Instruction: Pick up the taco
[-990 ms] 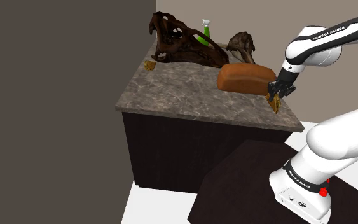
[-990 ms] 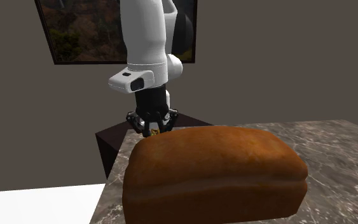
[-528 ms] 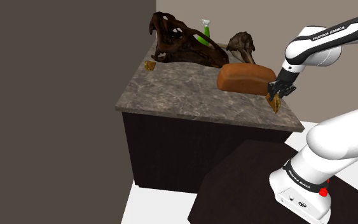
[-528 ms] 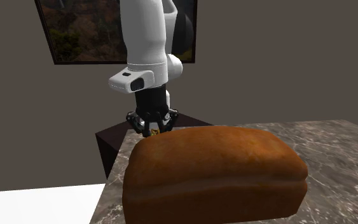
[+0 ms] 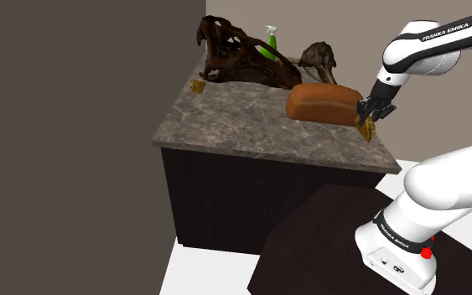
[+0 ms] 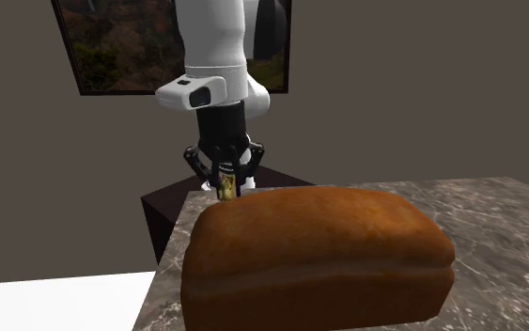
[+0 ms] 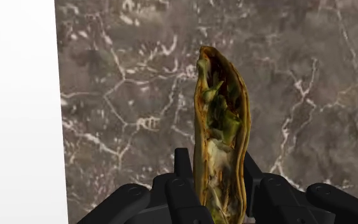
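Note:
The taco (image 7: 220, 127) is a narrow yellow-brown shell with green and pale filling. My black gripper (image 7: 215, 175) is shut on it, with one finger pressed to each side of the shell. In the shoulder view the taco (image 5: 368, 128) hangs from the gripper (image 5: 370, 116) just above the marble counter (image 5: 251, 126) near its right end, beside the bread loaf (image 5: 323, 103). From the second exterior view the taco (image 6: 225, 181) shows between the fingers behind the loaf (image 6: 318, 254), lifted off the counter top.
A large dark animal skull (image 5: 242, 57) and a smaller one (image 5: 319, 59) stand at the counter's back, with a green spray bottle (image 5: 270, 40) behind them. A small tan object (image 5: 197, 85) lies at the back left. The dark stand (image 5: 343, 243) sits below the arm.
The gripper has risen with the taco held in it, lifting it off the counter. The arm's wrist has moved up and slightly to the shoulder view's right.

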Available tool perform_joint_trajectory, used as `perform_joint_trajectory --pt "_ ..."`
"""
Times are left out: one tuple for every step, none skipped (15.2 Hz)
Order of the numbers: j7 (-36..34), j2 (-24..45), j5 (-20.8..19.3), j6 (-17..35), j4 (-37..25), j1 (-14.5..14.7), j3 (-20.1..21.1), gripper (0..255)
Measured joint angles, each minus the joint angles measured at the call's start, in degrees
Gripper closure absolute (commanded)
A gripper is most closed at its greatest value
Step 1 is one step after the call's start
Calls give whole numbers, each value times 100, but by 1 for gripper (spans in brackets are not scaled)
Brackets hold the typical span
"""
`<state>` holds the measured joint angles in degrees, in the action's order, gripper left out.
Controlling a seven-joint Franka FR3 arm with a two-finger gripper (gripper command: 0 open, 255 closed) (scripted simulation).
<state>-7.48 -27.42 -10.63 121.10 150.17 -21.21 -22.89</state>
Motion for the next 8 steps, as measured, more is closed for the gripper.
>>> perform_joint_trajectory --pt "-11 -52 1 -91 -40 -3 21 255" --pt "-27 -107 6 -200 -94 -2 49 255" --pt "-24 -148 9 -300 -154 -6 61 255" --pt "-21 -178 10 -376 -201 -9 70 255" --pt "-13 -199 12 -456 -260 -12 75 255" --pt "-24 -233 19 -537 -307 -9 95 255" --pt "-24 -252 29 -629 -380 -5 110 255" --pt "-24 -277 30 -687 -414 -7 118 255"
